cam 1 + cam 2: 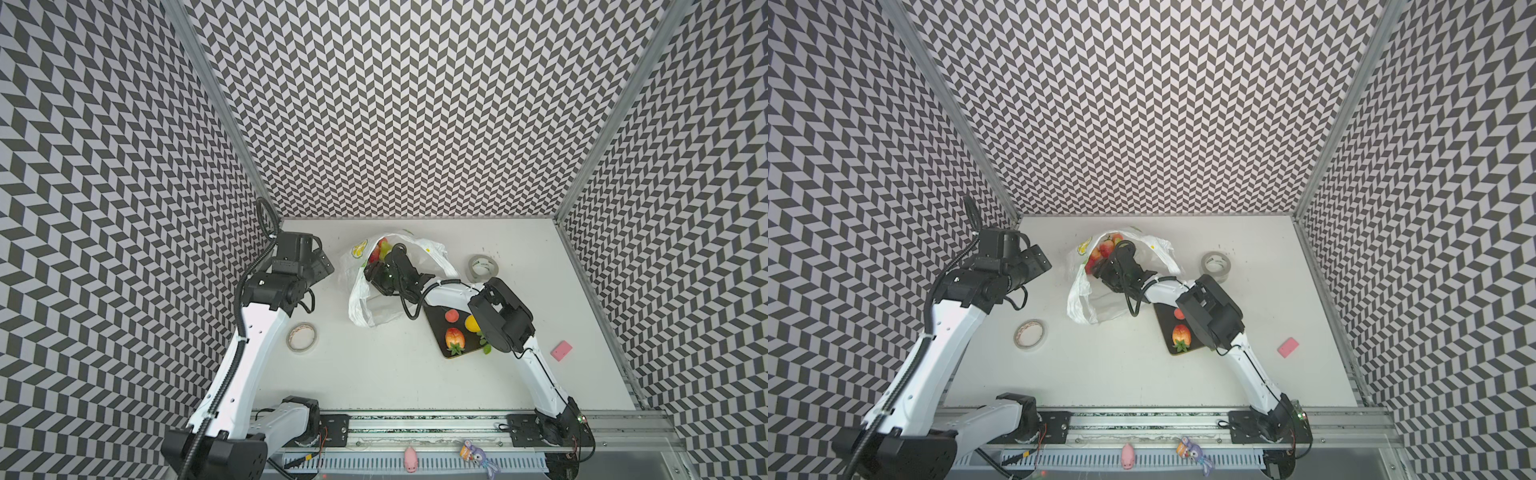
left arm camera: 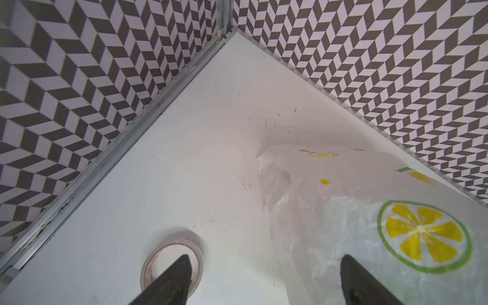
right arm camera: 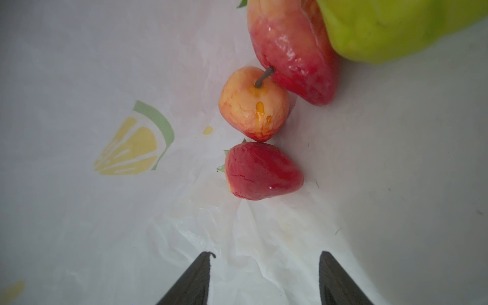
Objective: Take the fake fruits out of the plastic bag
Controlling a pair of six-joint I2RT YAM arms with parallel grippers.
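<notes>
We find the plastic bag point(image 1: 359, 305) crumpled on the white table point(image 1: 395, 386), just below the middle of both top views. Some fake fruits point(image 1: 377, 252) sit inside it at its upper end, showing red and green through the mouth. The right gripper point(image 3: 265, 254) reaches into the bag from the lower right. In the right wrist view its two fingers are spread apart with nothing between them, and they stop short of a small red strawberry point(image 3: 261, 171). Beyond it lies a pale orange fruit with a dark stem point(image 3: 253, 105), perhaps a peach, though we cannot be sure of the kind. Right beside that fruit is a larger red strawberry point(image 3: 293, 52), which leans against the green pear point(image 3: 390, 26) in the upper right corner of that view.

The left gripper point(image 2: 265, 258) hangs left of the bag, apart from it in both top views. Its fingers stand wide apart and grip nothing. In the left wrist view one fingertip overlaps a tape roll point(image 2: 182, 237) and the other overlaps the bag.

To the lower right of the bag lies a dark tray point(image 1: 436, 332), partly covered by the right arm. On it we see a small pink-red peach point(image 1: 451, 316), a yellow lemon point(image 1: 471, 323) and a red-yellow fruit with green leaves point(image 1: 454, 338). A second tape roll point(image 1: 482, 268) lies right of the bag, and a pink block point(image 1: 561, 350) sits near the table's right edge.
</notes>
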